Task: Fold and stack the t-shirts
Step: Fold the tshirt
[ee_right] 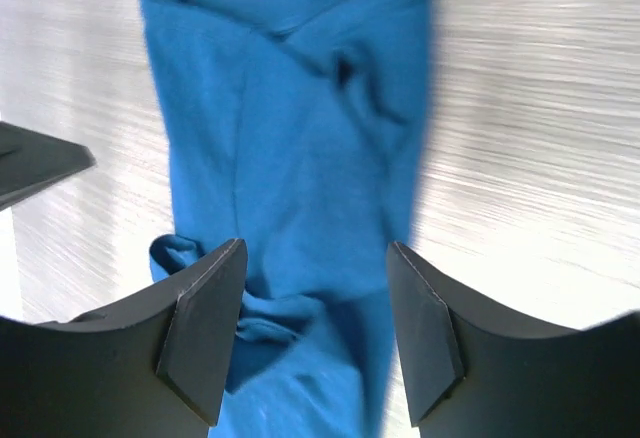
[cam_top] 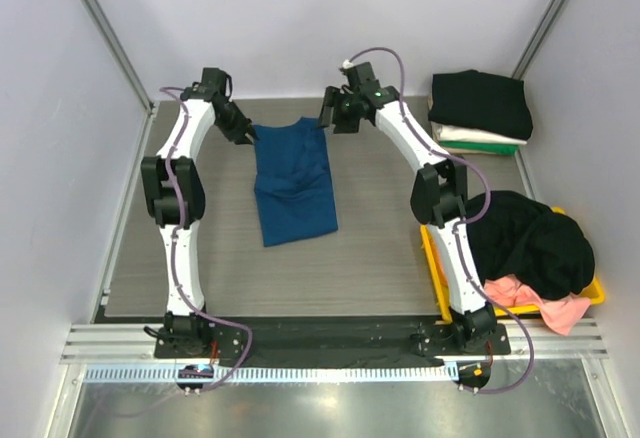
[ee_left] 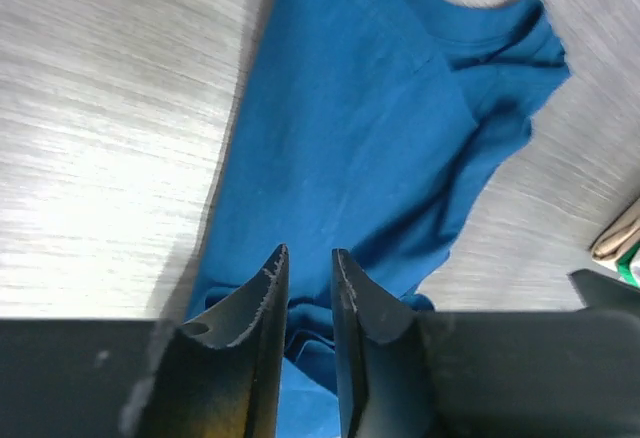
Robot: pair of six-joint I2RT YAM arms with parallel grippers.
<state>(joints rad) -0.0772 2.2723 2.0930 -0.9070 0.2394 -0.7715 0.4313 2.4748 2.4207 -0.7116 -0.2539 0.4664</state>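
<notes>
A dark blue t-shirt point(cam_top: 293, 180) lies on the table, folded lengthwise into a narrow strip with its collar at the far end. My left gripper point(cam_top: 245, 133) hovers at its far left corner. In the left wrist view the left gripper point(ee_left: 309, 250) has its jaws a narrow gap apart, with nothing pinched and the blue t-shirt point(ee_left: 370, 128) below. My right gripper point(cam_top: 328, 118) is at the far right corner. In the right wrist view the right gripper point(ee_right: 315, 248) is wide open above the blue t-shirt point(ee_right: 290, 148).
A stack of folded shirts point(cam_top: 480, 108), black on top with white and green under it, sits at the back right. A yellow bin point(cam_top: 436, 273) at the right holds a crumpled black shirt point(cam_top: 530, 243) and a pink one point(cam_top: 540, 303).
</notes>
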